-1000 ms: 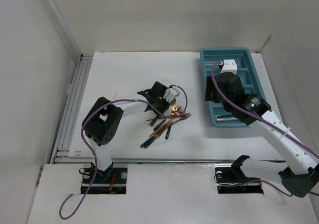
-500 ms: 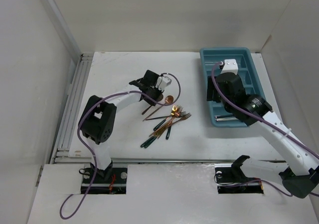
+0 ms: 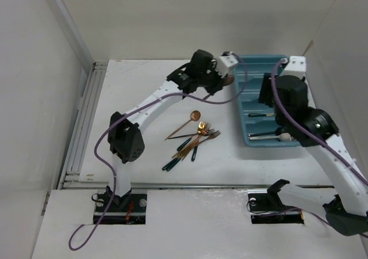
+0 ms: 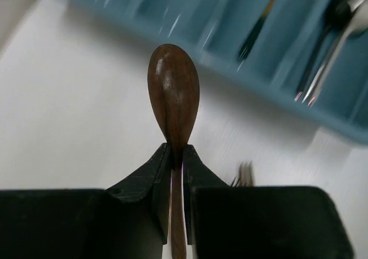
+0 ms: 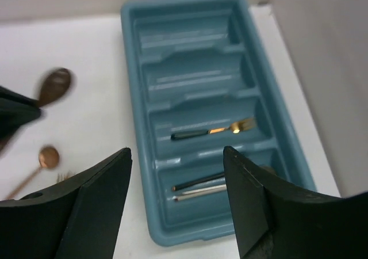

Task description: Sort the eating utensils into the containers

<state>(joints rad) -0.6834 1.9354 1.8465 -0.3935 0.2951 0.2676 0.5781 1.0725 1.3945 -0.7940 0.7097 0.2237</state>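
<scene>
My left gripper [image 4: 174,155] is shut on the neck of a brown copper spoon [image 4: 173,92], held above the white table just left of the teal tray [image 4: 230,23]. From above, that gripper [image 3: 223,79] hangs beside the tray's far left corner. My right gripper [image 5: 177,150] hovers open and empty over the tray [image 5: 190,40]. A green-handled gold fork [image 5: 213,131] lies in the third slot. Two slim utensils [image 5: 201,185] lie in the nearest slot. Several loose forks and spoons [image 3: 192,139] lie crossed on the table.
A single copper spoon [image 3: 194,116] lies at the far edge of the pile. The tray [image 3: 239,112] sits at the back right near the right wall. A metal rail [image 3: 85,121] runs along the table's left edge.
My left arm has lifted a spoon from the pile and swung it far right to the tray's edge, its jaws closing on it. My right arm has risen and drawn back over the tray.
</scene>
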